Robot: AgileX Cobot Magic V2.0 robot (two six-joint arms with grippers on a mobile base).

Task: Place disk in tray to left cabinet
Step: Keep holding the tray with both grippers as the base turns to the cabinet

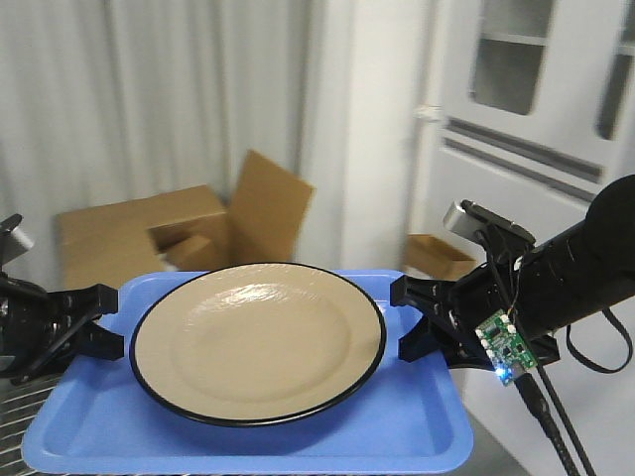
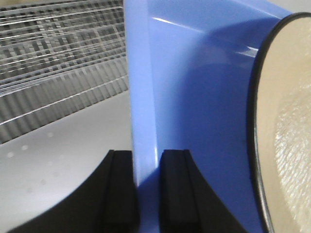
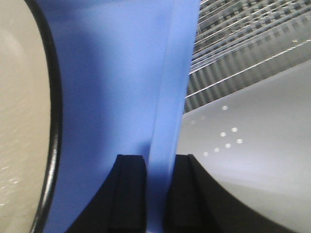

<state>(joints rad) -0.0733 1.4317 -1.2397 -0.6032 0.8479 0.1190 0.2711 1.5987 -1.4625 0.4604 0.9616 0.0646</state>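
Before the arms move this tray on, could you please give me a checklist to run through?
1. Left gripper on the tray: ok, the rim sits between its fingers.
2. Right gripper on the opposite rim: ok, clamped the same way.
3. Disk seated in the tray: ok, it lies flat inside the rim.
4. Tray level: ok, it looks about even in the front view.
5. Room ahead: cannot tell; cardboard boxes stand beyond the tray, at an unclear gap.
6. Left cabinet shelf located: cannot tell; no view clearly shows it.
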